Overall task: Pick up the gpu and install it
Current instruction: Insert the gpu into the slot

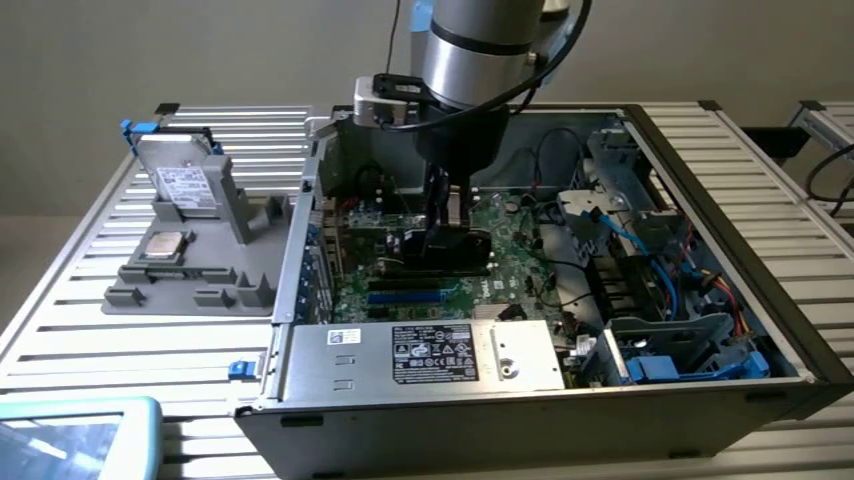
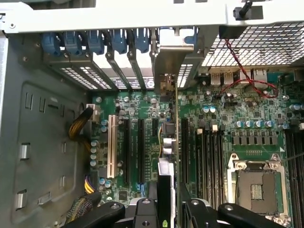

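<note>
One arm, one pincer (image 2: 168, 211), clenched on the one gpu (image 2: 164, 194) with a finger on each side. The gpu stands on edge inside the open case (image 1: 534, 420), over the black slots of the motherboard (image 2: 247, 109), its bracket toward the rear wall. One white slot (image 2: 112, 145) lies beside it and one CPU socket (image 2: 256, 190) nearby. One silver drive (image 1: 180, 185) stands on the counter (image 1: 80, 300).

Interior of the open case: pincer (image 2: 167, 208) gripping the gpu (image 2: 164, 183), which stands edge-on over the green motherboard (image 2: 228, 109) among the black expansion slots (image 2: 141, 152); white slot (image 2: 112, 145) beside them; CPU socket (image 2: 256, 187); blue clips (image 2: 95, 42) along the rear wall
</note>
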You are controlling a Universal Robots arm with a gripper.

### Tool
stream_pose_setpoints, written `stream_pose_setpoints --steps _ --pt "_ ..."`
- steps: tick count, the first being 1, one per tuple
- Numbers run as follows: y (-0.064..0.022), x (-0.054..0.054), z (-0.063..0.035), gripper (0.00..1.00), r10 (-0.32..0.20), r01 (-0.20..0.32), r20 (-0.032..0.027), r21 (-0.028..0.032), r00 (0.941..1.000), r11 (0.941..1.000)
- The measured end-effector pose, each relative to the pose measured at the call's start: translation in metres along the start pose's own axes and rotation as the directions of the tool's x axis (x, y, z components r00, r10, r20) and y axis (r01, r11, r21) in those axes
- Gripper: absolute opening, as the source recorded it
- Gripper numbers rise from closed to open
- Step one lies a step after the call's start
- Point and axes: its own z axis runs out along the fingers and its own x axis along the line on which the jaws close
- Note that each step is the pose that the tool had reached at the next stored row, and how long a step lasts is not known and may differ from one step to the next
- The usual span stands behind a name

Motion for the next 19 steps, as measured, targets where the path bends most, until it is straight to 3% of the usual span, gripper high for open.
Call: stream_pose_setpoints --steps 19 --pt "0.0059 -0.001 0.0228 0.27 -0.006 0.006 0.0016 0.0002 1.0000 1.0000"
